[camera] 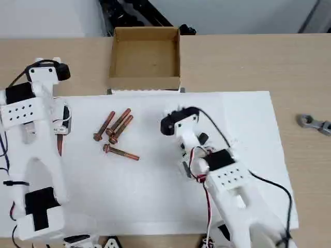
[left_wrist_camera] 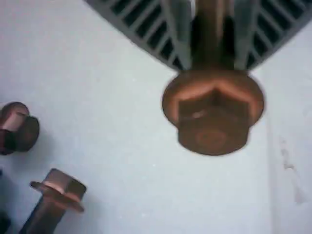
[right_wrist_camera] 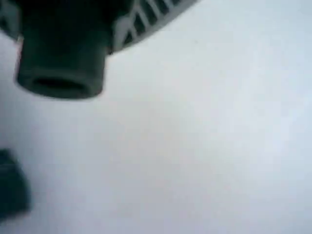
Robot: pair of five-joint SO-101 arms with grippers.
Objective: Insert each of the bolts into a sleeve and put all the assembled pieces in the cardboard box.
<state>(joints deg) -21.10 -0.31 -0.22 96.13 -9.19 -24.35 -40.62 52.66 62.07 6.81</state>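
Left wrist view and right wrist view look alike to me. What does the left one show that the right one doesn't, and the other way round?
Left wrist view, not the right: a copper bolt gripped by its shank, its hexagonal head toward the camera, plus two loose bolts lying on the sheet nearby.
Right wrist view, not the left: a dark sleeve held up close with its open end visible, and another dark piece too blurred to identify.
Both: the plain white sheet underneath.

Bright even light, seemingly from overhead, faint soft shadows under bolts (camera: 121, 129) on white sheet (camera: 155, 196)
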